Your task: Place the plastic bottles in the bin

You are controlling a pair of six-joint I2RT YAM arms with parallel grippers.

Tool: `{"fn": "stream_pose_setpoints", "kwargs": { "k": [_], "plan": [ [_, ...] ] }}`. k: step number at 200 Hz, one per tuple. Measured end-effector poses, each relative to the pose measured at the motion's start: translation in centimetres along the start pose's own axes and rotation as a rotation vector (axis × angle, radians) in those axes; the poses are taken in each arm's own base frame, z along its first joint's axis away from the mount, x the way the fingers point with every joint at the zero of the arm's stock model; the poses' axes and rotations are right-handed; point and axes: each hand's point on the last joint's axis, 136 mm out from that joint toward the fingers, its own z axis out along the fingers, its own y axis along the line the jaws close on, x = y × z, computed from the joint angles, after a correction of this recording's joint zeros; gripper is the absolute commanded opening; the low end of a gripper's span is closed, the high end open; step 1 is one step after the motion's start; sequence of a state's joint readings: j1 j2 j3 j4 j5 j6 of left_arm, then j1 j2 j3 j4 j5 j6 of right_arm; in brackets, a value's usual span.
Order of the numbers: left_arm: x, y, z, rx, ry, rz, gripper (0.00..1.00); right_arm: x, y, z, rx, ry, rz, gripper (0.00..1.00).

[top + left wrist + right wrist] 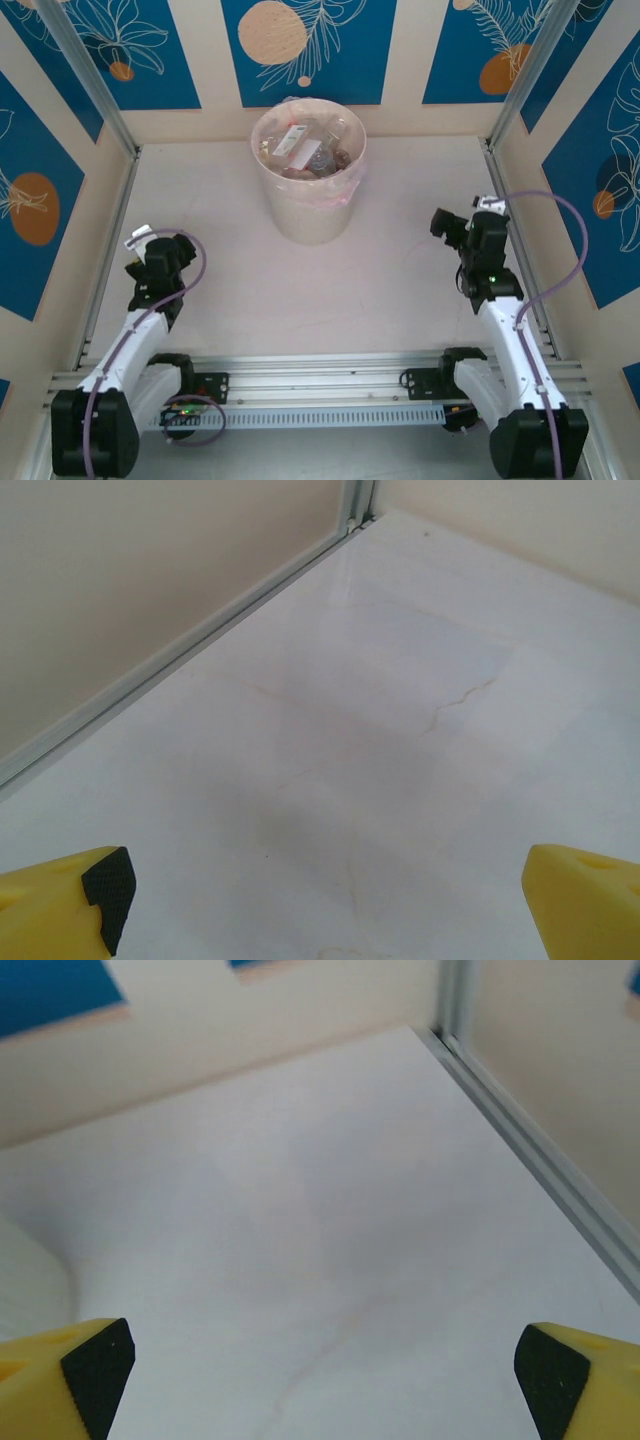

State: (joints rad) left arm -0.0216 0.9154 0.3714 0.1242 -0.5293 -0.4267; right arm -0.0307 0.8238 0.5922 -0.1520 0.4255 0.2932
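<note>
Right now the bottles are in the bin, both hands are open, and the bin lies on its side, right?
No: the bin stands upright, as the top view shows. The bottles are inside it; the left hand and right hand are open.

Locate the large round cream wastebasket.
Top view: the large round cream wastebasket stands far centre on the table, close to the back wall, centred left to right, plastic bottles piled inside.

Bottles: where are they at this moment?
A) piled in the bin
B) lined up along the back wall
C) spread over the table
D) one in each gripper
A: seen from above, the bottles lie heaped inside the bin.
</note>
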Motion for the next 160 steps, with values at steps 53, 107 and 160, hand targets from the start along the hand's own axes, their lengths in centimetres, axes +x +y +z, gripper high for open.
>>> {"fn": "stream_pose_setpoints", "kwargs": {
  "k": [53,107,160],
  "plan": [
    [3.0,-2.0,3.5,0.08,0.051,0.133,1.0,6.9,-3.4,3.7,0.051,0.068,0.054,0.99],
    [5.3,-6.6,5.7,0.302,0.066,0.275,1.0,7.8,-1.5,5.7,-0.081,0.081,0.059,1.0],
    [6.2,-9.9,5.9,0.411,0.01,0.375,1.0,7.6,0.7,7.1,-0.196,0.062,0.039,1.0]
  ]
}}
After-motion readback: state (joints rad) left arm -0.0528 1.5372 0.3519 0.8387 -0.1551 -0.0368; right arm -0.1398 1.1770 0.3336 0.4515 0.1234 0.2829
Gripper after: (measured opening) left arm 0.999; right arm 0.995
